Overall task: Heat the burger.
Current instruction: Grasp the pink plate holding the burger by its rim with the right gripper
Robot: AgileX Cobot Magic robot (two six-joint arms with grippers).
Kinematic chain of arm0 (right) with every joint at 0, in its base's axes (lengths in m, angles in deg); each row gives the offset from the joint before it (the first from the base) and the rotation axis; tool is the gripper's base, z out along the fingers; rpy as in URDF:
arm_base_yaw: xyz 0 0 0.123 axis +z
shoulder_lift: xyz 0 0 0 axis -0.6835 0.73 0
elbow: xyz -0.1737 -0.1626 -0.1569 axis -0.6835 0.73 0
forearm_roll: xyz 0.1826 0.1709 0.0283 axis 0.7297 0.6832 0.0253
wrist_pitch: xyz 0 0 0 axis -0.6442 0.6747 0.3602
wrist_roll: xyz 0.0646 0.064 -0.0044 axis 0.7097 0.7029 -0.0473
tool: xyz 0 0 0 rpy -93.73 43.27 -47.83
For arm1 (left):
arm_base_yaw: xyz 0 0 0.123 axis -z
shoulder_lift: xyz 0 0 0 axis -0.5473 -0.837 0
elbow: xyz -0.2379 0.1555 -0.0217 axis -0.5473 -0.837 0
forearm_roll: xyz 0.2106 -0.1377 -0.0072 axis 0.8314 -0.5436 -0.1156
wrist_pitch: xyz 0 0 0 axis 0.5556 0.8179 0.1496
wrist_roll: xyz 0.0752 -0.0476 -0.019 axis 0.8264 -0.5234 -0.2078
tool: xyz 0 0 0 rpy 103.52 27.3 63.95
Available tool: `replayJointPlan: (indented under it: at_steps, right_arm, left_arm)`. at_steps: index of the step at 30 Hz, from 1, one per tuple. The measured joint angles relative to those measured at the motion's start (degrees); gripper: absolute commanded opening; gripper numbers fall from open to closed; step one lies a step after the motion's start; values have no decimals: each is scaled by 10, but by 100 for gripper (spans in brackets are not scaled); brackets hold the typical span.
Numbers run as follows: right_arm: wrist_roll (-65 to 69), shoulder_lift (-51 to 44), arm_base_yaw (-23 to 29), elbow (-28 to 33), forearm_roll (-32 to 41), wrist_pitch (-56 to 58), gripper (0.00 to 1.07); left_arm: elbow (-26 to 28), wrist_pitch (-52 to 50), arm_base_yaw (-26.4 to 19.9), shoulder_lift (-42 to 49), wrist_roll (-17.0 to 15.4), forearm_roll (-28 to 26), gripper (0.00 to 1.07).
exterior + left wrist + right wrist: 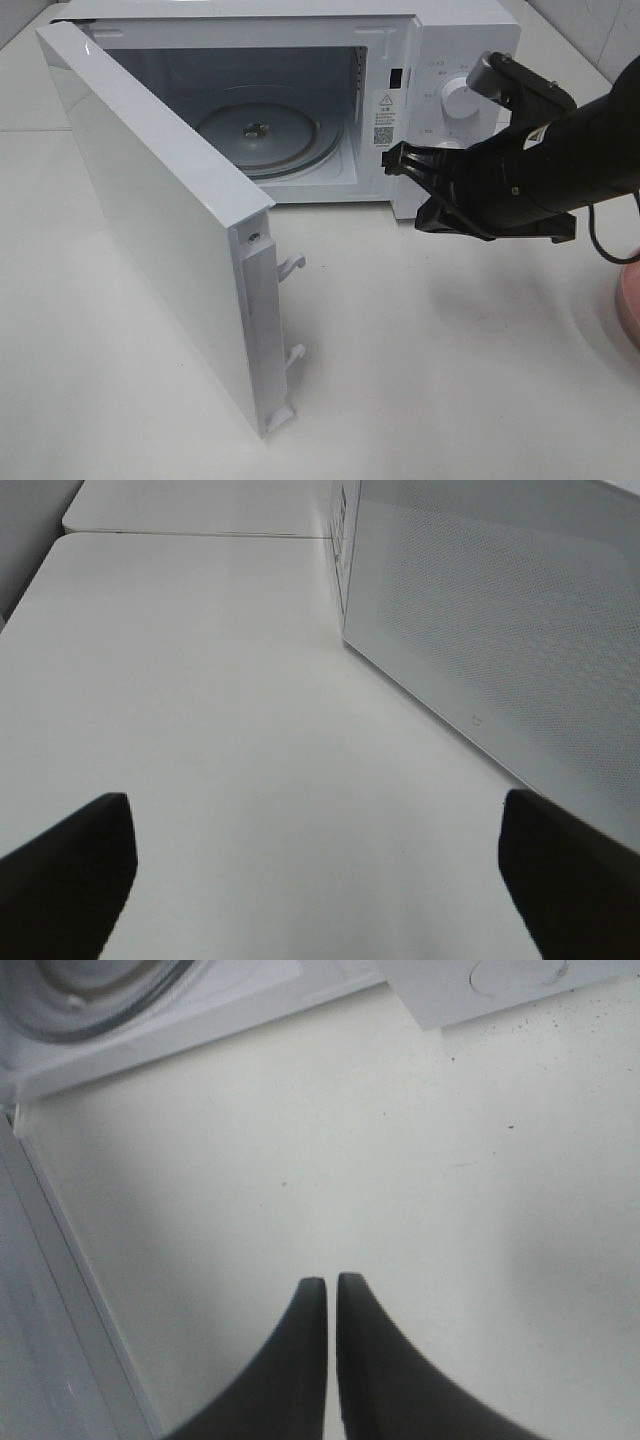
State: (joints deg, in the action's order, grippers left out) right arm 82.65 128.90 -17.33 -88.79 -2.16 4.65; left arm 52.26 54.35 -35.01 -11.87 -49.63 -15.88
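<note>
**White tabletop, microwave open, burger out of sight**

White tabletop [450, 380] fills every view, bare and pale. On the left, our left gripper [312, 815] hangs low over it with jaws spread wide and nothing between them, just beside the outer face of the microwave door [150, 200]. We judge it is parked there to keep clear. That door stands swung fully out, so the cavity [300, 75] is open and the glass turntable [258, 130] lies bare, ready to take food. Right of the opening, our right gripper [395, 160] hovers in front of the control panel [455, 60], its jaws pressed together on nothing, as the right wrist view confirms. At the far right edge a pink plate [630, 300] just shows. The burger appears in no view. We guess it sits off frame by that plate, so fetching it comes next.
</note>
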Motion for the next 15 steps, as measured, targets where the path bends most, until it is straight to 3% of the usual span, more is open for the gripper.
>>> replayJointPlan:
  at_steps: [6,15]
  right_arm:
    - [-4,-40,-18,0,-115,118,5]
    - [-6,-85,-87,0,-203,242,7]
  left_arm:
    - [0,0,0,0,0,0,90]
    - [0,0,0,0,0,0,90]
